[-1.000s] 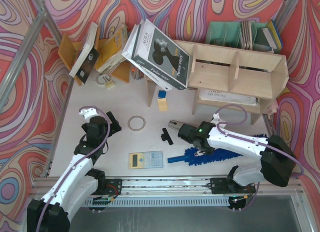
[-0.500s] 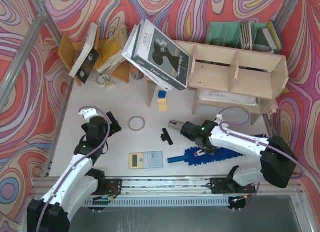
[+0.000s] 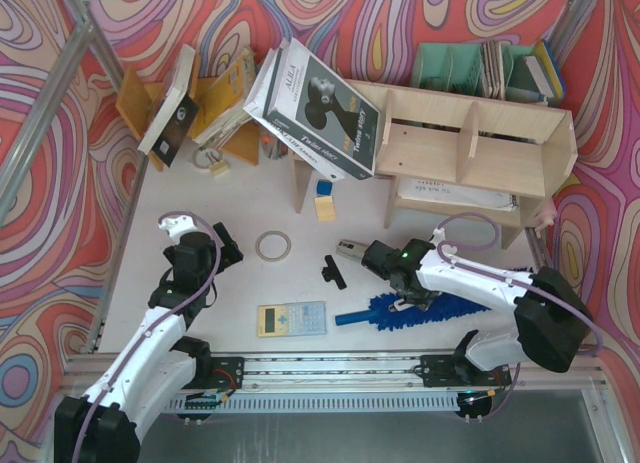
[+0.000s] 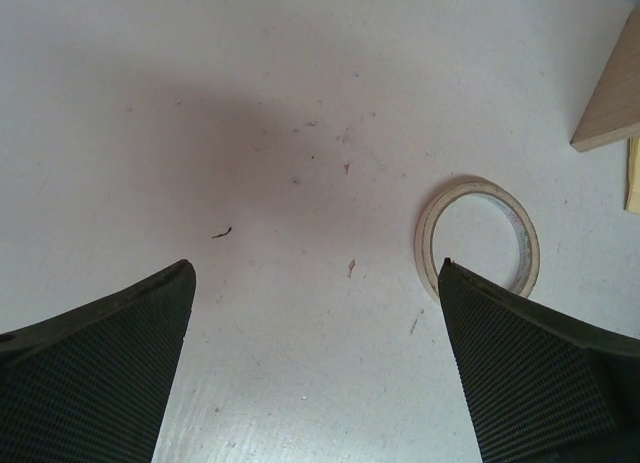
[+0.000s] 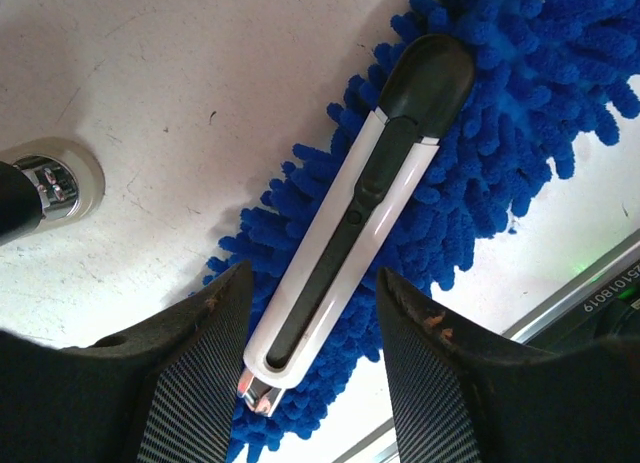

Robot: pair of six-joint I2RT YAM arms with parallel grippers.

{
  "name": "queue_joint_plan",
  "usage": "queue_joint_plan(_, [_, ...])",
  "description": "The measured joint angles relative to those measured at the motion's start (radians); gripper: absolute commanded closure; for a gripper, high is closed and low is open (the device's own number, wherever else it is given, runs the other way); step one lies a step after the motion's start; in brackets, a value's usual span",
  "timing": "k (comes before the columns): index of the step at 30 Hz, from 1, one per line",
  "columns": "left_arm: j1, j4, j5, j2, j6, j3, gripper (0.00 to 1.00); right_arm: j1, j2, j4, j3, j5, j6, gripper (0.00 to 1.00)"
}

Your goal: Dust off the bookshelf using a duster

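Judging this the pick-up step: duster (image 3: 380,311) lies low centre-right on the surface (image 3: 240,208), a cutter (image 5: 350,223) atop it. Right gripper (image 5: 312,273) parted astride the cutter, holding nothing; left gripper (image 4: 315,268) wide open. Next I close the right gripper on the cutter.

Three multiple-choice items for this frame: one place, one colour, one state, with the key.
1. The duster lies: A) on the table under the right gripper; B) inside the bookshelf; C) on the calculator.
2. The slim tool on the duster is: A) red; B) white and black; C) green.
3. The left gripper is: A) shut on the tape ring; B) open, empty; C) shut on the duster.
Key: A, blue fluff shows in the right wrist view; B, white body with black slider; B, its fingers stand wide apart over bare table.
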State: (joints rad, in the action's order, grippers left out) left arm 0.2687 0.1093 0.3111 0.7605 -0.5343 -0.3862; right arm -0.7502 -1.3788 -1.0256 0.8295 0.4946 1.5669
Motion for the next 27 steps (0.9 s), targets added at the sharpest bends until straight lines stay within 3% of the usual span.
queue_joint_plan(27, [0.0,0.0,0.0,0.006,0.0,0.0,0.02,0.031,-0.032,0.064,-0.04,-0.002,-0.035,0.68])
